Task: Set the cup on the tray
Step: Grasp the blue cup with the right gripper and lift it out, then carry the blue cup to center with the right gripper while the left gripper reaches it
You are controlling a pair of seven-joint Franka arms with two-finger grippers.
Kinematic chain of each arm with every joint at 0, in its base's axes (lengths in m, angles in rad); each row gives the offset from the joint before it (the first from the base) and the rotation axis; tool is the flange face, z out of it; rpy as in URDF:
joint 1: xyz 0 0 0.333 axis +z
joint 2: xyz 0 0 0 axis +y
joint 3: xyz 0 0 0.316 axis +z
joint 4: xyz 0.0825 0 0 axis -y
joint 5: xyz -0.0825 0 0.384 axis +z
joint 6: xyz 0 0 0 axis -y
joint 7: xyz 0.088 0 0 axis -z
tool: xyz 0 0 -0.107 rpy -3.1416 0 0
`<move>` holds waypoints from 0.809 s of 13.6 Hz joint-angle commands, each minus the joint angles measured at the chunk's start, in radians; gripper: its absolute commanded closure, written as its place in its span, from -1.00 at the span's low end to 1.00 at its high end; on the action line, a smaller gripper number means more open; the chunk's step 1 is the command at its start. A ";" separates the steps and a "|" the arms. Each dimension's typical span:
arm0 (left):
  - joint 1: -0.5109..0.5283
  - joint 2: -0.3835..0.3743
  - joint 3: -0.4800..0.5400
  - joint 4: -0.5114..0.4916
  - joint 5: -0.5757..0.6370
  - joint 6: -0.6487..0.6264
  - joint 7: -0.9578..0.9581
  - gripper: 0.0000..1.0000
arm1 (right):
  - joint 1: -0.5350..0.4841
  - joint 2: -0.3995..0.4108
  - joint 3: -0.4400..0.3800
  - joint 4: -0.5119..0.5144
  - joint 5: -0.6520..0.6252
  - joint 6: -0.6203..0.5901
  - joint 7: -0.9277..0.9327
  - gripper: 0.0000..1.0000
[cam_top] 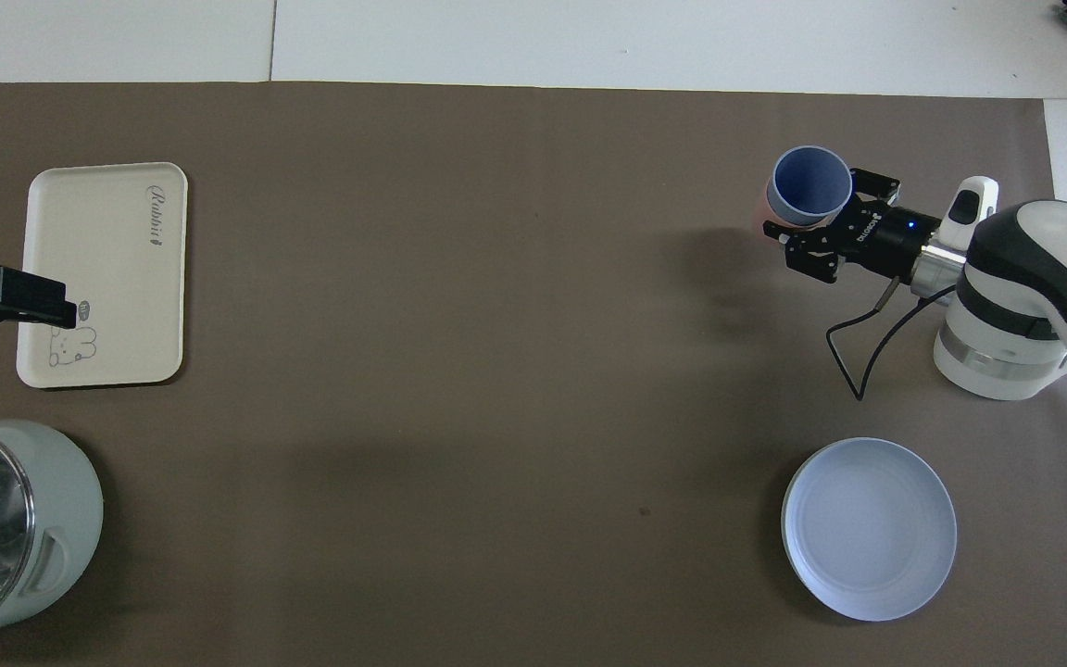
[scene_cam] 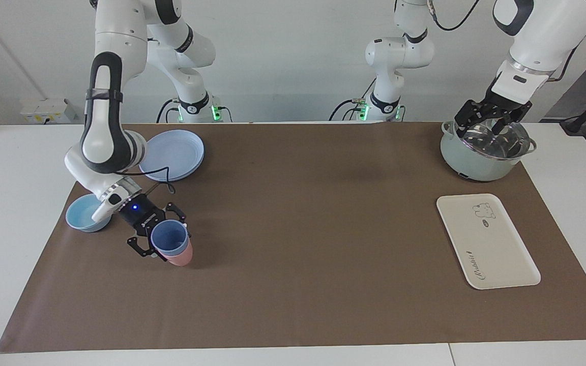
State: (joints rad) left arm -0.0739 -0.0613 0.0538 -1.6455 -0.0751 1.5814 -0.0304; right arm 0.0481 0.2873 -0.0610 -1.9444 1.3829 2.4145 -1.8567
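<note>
From across the worktop (scene_cam: 293, 325), the right end effector (scene_cam: 159, 234) sits low at the right arm's end, its fingers either side of the blue cup (scene_cam: 169, 238) and apparently clamped on it, though whether the pads truly press the wall is hard to judge. The cup seems to sit in or just above a pink cup (scene_cam: 179, 256), whose lower wall shows beneath it; I cannot tell if the two are nested or already parted. A light-blue bowl (scene_cam: 83, 213) lies beside the arm, and a round blue plate (scene_cam: 173, 155) sits nearer the robots. The tray (scene_cam: 486, 241) lies bare at the left arm's end, well apart from the cup, so I judge the task barely begun: the carry across and the set-down remain. The left end effector (scene_cam: 489, 118) waits over the tray, near a lidded pot (scene_cam: 484, 152); whether it is open I cannot tell. From overhead, the cup (cam_top: 809, 185) shows its open mouth with the right end effector (cam_top: 821, 227) at its side, and only a pink sliver shows beneath. The left end effector (cam_top: 29, 301) is raised above the tray (cam_top: 107, 269), the pot (cam_top: 6, 528) is cut off by the frame edge, and the plate (cam_top: 869, 528) lies nearer the robots.
</note>
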 commanded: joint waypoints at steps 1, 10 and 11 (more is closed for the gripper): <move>0.002 -0.017 0.008 -0.030 -0.118 0.066 0.003 -1.00 | 0.048 -0.085 -0.002 -0.010 -0.175 0.025 0.218 1.00; -0.193 0.187 0.001 -0.007 -0.616 0.441 -0.206 -0.88 | 0.323 -0.120 -0.003 0.087 -0.988 0.018 1.176 1.00; -0.232 0.208 0.001 -0.007 -0.670 0.518 -0.209 -0.84 | 0.352 -0.120 -0.003 0.088 -1.078 0.017 1.236 1.00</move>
State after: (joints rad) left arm -0.2346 0.1014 0.0421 -1.6627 -0.6626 1.9928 -0.2040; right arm 0.3624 0.1797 -0.0595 -1.8554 0.4282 2.4373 -0.7341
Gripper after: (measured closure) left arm 0.044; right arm 0.167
